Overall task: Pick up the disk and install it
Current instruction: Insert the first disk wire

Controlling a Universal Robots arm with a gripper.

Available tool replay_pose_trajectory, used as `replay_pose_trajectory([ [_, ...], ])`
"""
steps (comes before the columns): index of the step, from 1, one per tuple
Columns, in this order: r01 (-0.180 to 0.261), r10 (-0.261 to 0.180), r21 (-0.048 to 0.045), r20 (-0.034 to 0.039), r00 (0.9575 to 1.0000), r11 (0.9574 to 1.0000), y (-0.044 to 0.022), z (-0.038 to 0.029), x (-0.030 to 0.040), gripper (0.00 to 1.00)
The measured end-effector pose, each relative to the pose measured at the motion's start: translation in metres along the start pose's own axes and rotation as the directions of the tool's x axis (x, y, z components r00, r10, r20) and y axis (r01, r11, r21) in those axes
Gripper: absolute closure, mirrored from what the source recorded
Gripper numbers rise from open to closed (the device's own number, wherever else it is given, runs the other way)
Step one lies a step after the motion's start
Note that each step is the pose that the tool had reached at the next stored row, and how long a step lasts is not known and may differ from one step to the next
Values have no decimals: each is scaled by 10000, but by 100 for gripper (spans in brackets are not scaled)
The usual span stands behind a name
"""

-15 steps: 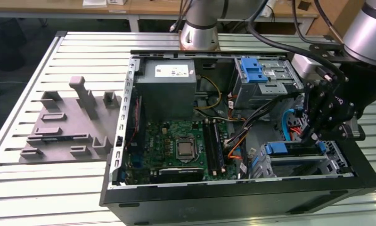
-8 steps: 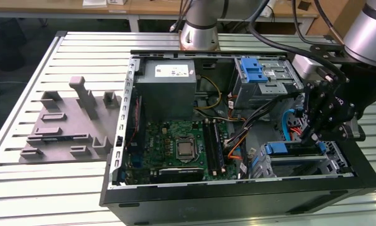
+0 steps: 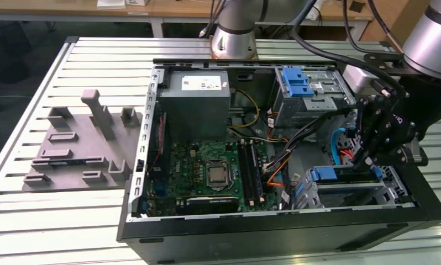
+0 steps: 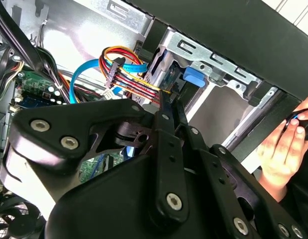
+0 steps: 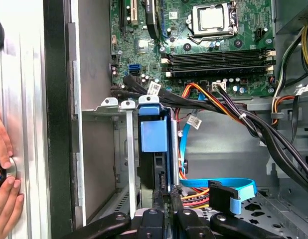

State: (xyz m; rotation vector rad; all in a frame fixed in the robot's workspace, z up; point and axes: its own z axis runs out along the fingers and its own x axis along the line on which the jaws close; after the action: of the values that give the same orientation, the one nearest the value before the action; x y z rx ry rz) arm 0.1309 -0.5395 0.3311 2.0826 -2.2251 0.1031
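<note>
Disk [image 5: 154, 137] stands on edge in drive cage [image 5: 106, 107] inside case [image 3: 279, 232], blue frame tab facing motherboard [image 5: 194, 30], long axis running toward gripper [image 5: 164, 196]. Gripper fingers pinched shut on disk's rear edge. Hand [image 5: 4, 184] rests outside case.

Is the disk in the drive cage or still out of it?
In. The disk stands on edge within the drive cage, its blue frame between the rails, gripper at its end.
</note>
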Motion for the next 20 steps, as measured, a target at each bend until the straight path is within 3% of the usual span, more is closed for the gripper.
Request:
replay_pose_trajectory([
  [20,6,-6,-66,-1,10000,10000,-7,40,0,82],
])
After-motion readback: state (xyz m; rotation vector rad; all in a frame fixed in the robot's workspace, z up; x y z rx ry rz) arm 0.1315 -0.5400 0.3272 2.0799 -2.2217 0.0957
